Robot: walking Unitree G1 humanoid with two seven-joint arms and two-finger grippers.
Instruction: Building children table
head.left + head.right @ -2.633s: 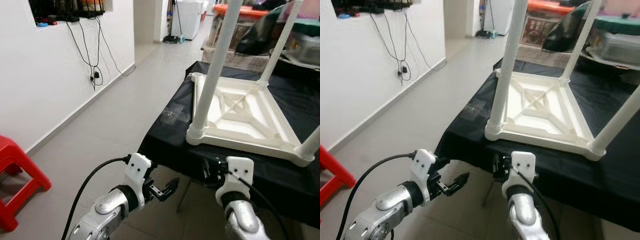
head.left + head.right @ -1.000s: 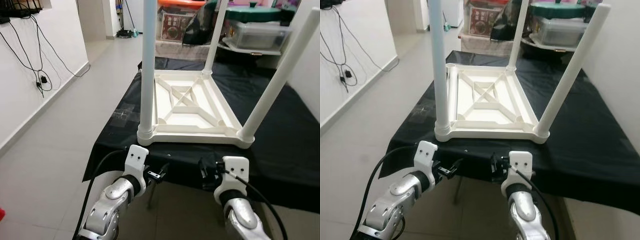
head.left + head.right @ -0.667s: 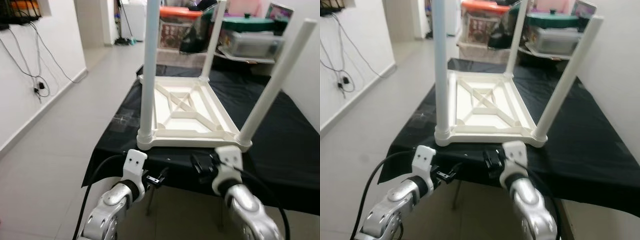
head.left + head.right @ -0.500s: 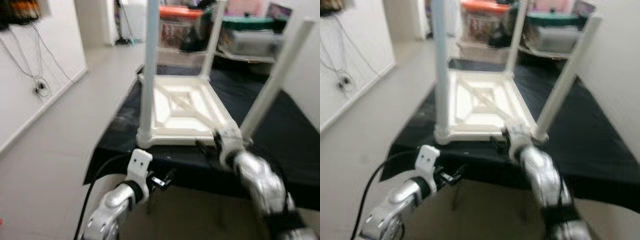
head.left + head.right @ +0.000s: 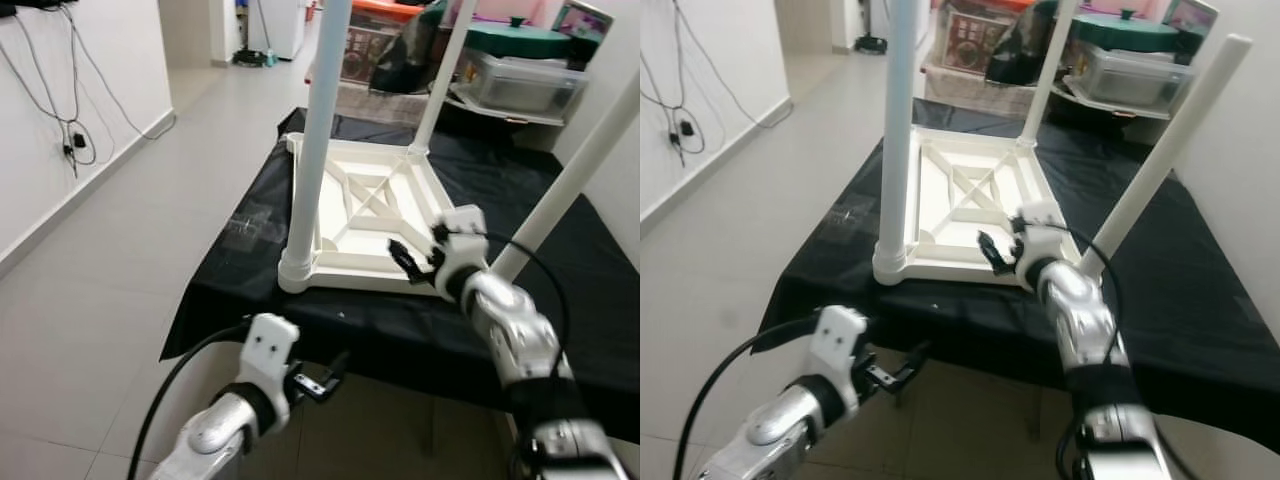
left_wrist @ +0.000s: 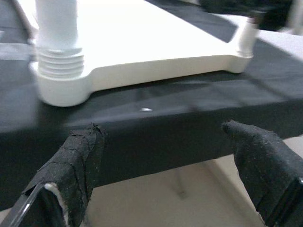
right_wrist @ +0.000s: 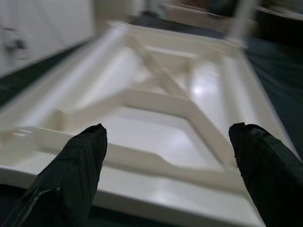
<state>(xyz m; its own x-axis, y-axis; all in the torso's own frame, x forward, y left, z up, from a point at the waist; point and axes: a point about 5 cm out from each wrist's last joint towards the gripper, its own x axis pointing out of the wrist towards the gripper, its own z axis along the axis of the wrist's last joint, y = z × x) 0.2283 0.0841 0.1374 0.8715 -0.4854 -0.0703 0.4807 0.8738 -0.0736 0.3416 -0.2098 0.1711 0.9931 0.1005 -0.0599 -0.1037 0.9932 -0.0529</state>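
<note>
The upturned children's table [image 5: 372, 215] is smooth white plastic with a soft sheen, its legs [image 5: 320, 120] alike. A matt black cloth [image 5: 590, 270] covers the bench. The right hand [image 7: 165, 156] has fingers [image 7: 78, 165] wrapped in rough black fabric tape. The floor [image 5: 120, 250] is glossy pale tile.

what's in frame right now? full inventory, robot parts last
children's table: 1, white, upside down on the black-covered table, underside ribs facing up
table legs: 3 seen, white, standing up from its corners
black cloth: 1, black, draped over the work table
storage boxes: several, clear with green and orange lids, behind the table
cables: several, black, hanging on the white wall to the left
left gripper: 1, black fingers, open, just in front of the table's near edge
right gripper: 1, black fingers, open, over the near right part of the upturned table
</note>
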